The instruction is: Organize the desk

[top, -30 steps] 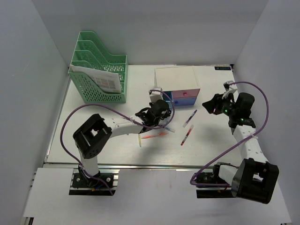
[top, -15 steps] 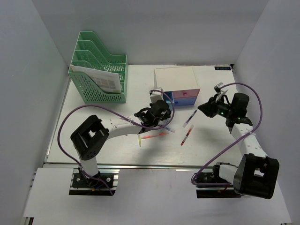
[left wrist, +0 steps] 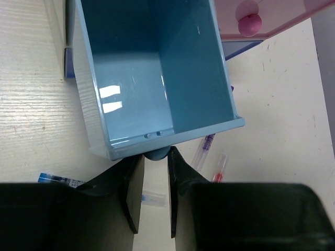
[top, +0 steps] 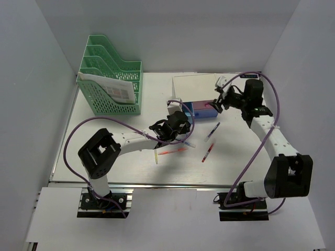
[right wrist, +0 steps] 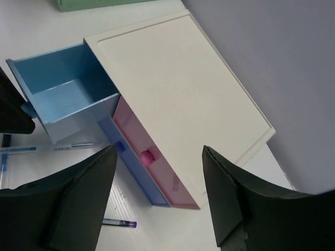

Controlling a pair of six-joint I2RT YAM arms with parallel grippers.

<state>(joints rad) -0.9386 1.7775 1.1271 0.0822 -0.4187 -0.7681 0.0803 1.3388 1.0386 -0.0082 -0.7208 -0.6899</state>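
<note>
- The table (top: 233, 157), a white top walled in grey, is lying beneath both arms, with a green file rack (top: 112, 78) at its far left and a white drawer box (top: 196, 86) at far centre.
- The blue drawer (left wrist: 152, 68) is being held drawn out towards the near side, its inside bare. The left hand (left wrist: 155, 155) is pinching the blue knob (left wrist: 157, 153) on the drawer's front.
- The right hand (right wrist: 158, 151) is being held above the right end of the drawer box, its fingers spread wide with nothing between them. The pink drawer (right wrist: 131, 125) is lying directly below.
- Pens are lying loose on the table on the near side of the box. A purple pen (top: 212, 131) and a red pen (top: 208, 152) are to the right of the open drawer, an orange pen (top: 172, 151) is nearer, and a blue pen (right wrist: 52, 148) is just beside the left hand.
- The step in hand is judged to be the opening of the drawer so that the pens can be stowed, and the drawer is already well out.
- The next move is judged to call for the right hand to be brought in to the drawer box. The thin pens lying flat are demanding fingertips kept low to the table, and the left hand's hold is likely wanted to steady the light box.
</note>
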